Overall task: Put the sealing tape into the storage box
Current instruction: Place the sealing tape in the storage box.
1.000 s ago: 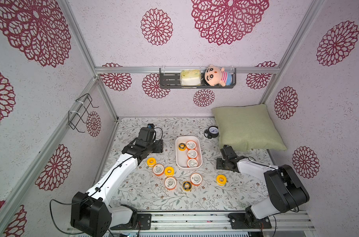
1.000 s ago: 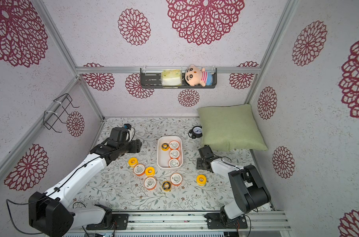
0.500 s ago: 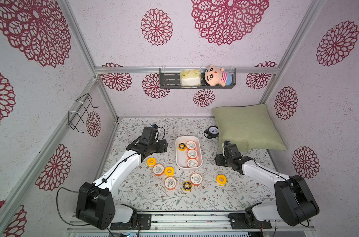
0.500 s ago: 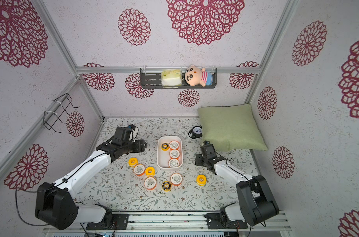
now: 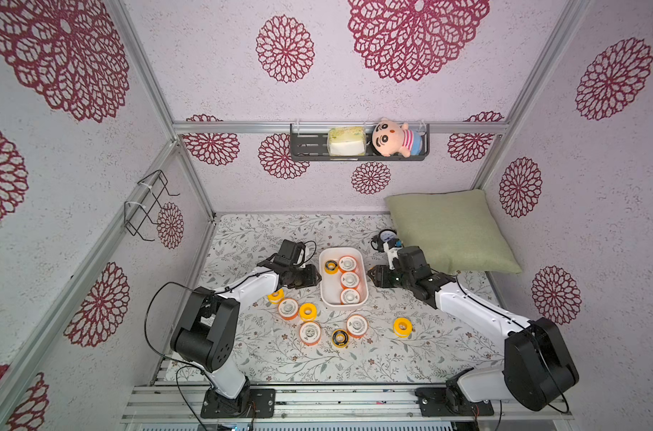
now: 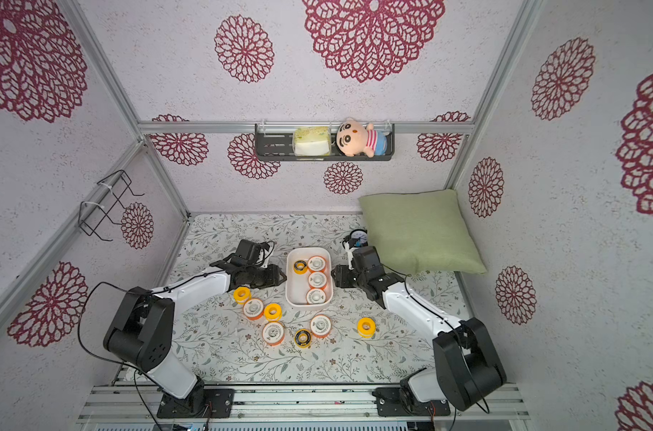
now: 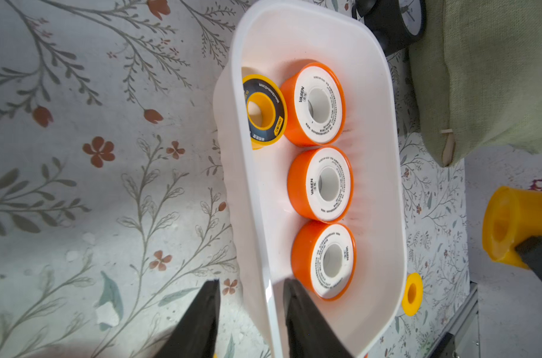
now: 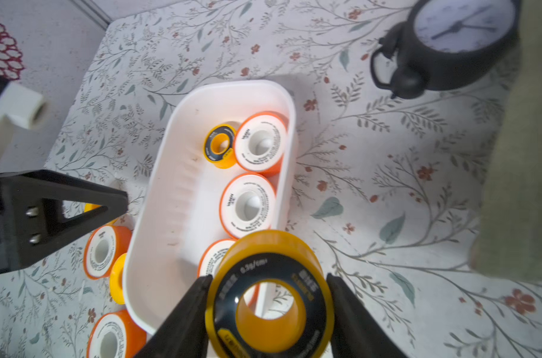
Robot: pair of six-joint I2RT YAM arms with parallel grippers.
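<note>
**Right tool** point(image 8: 268, 279): the jaws stand about half open and are clamped on one sealing tape spool point(image 8: 254, 266), yellow with a black ring face. They bear on opposite sides of its curved rim. The spool hangs clear of the counter point(image 5: 392, 358), over the storage box point(image 8: 170, 198) at the wall nearest this arm. Gripping across the rim leaves both flat faces free, so the spool can probably be released to land flat.

**Left tool** point(image 7: 251, 280): the jaws are partly closed and stand astride the opposite long wall of the box, one finger outside and one inside. They do not yet press on the wall. The likely purpose is to brace the light box so that it neither slides nor tips when the spool drops in.

**Box contents:** three white-faced orange spools point(image 5: 350, 280) lie flat in a column along the right arm's side. One black-ring spool point(image 5: 331, 265) lies beside them at the far end. The lane next to the column is bare and is the likely seat for the held spool.

**Remaining work:** seven loose spools point(image 5: 310, 333) lie on the counter around the near end of the box. The task is judged about one third complete.

**Not part of the task:** the alarm clock point(image 8: 449, 46) near the far corner of the box.
</note>
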